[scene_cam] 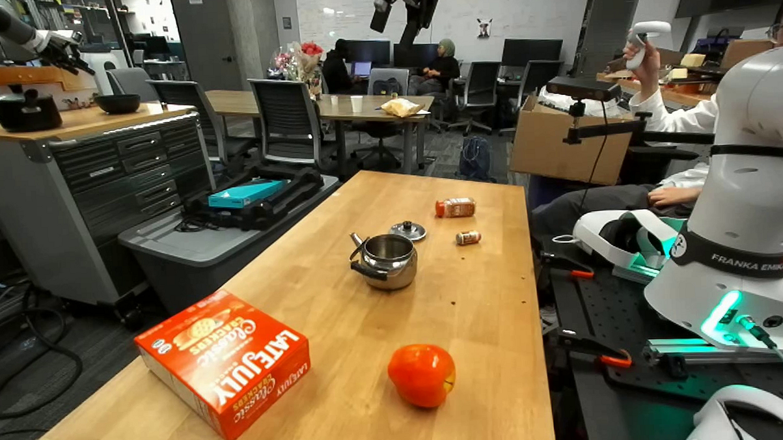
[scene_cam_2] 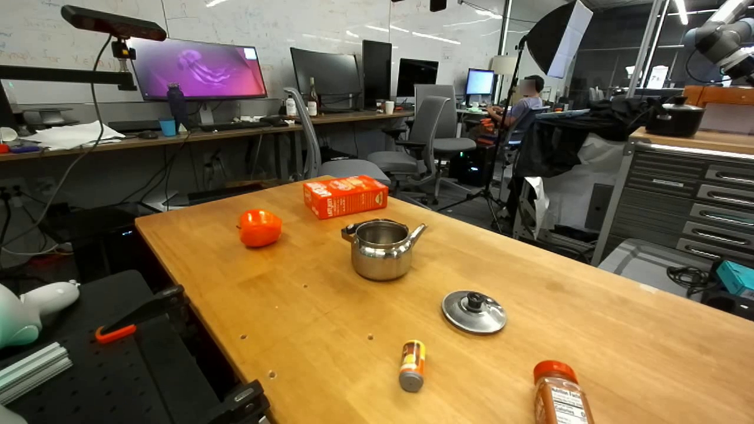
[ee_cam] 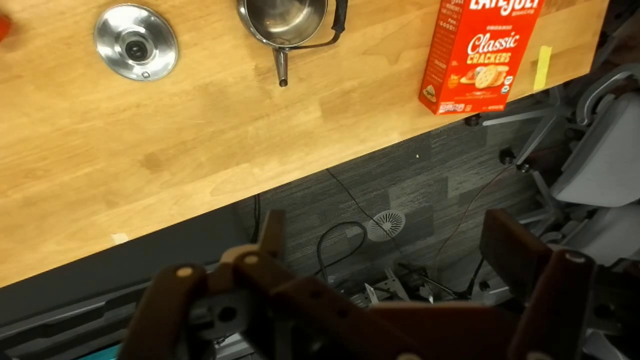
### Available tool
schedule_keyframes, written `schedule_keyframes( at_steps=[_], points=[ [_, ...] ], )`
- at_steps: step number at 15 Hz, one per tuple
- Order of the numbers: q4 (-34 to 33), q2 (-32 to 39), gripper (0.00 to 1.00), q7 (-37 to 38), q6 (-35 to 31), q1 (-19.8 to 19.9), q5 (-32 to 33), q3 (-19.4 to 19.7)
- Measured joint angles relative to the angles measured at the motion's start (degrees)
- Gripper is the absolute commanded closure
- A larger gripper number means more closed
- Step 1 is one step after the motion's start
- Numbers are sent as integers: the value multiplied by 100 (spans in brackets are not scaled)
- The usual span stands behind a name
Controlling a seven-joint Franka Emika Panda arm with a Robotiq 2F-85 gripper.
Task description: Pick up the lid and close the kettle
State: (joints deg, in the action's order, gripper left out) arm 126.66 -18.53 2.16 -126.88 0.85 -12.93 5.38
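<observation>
Hanging well above the level of the tabletop (scene_cam: 347, 339), as seen in an exterior view, with a wide-parted tool (ee_cam: 385, 220) and nothing between the fingers (ee_cam: 273, 235). Note a red cracker box (scene_cam: 224, 359) below, toward the tool's right in the wrist view, likely out of the way. Find the kettle (scene_cam_2: 382, 261) also below, slightly left of the tool's midline in that view, upright and uncovered, bearing a black handle (scene_cam: 369, 271) off to one side of the mouth (scene_cam_2: 382, 232). Find the lid (ee_cam: 136, 42) farther to the tool's left, lying flat and right side up on the tabletop, near the kettle but apart. Seems to be at the approach to the lid, ahead of any grasp, with the closing yet to do. Calls next for a sideways shift to bring the tool over the lid, then a lowering and a careful pinch on the knob (scene_cam_2: 474, 301). Needs afterwards a level carry to the mouth.
</observation>
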Motion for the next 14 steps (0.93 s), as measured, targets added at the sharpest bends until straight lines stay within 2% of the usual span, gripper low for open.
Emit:
schedule_keyframes(
  at_steps=[6,14],
  points=[
    [23,243,0,69,-2,78,131,0],
    [-153,813,0,221,1,432,521,25]
  ],
)
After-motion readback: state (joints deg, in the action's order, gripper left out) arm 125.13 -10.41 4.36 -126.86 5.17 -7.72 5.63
